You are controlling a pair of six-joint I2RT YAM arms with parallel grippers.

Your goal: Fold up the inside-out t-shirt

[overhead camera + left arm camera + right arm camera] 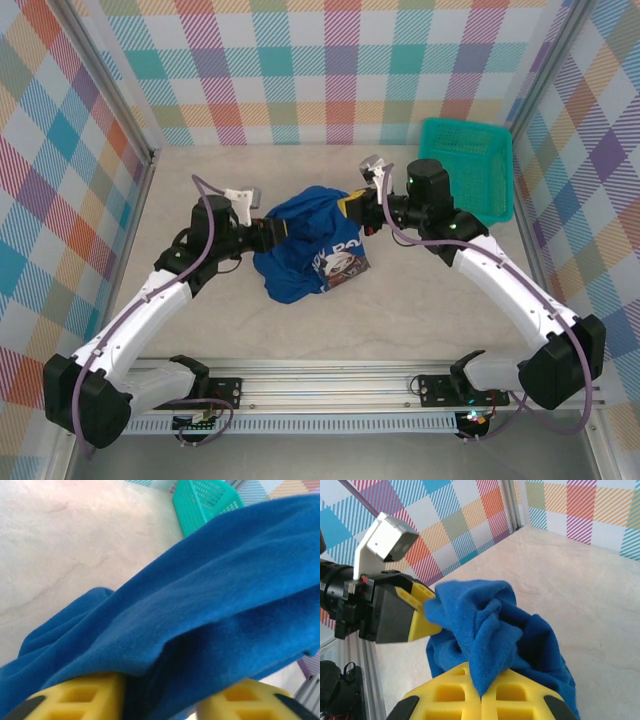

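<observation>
The right tool was pinched shut on the crumpled inside-out t-shirt, the left tool was partly open at its left side, and no fold seemed made yet.

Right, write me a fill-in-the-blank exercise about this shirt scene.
1. Only the right gripper pinches the ____ t-shirt.
2. The gripper fingers are coloured ____.
3. The teal mesh basket sits in the table's far ____ corner.
Missing words: blue; yellow; right.
</observation>
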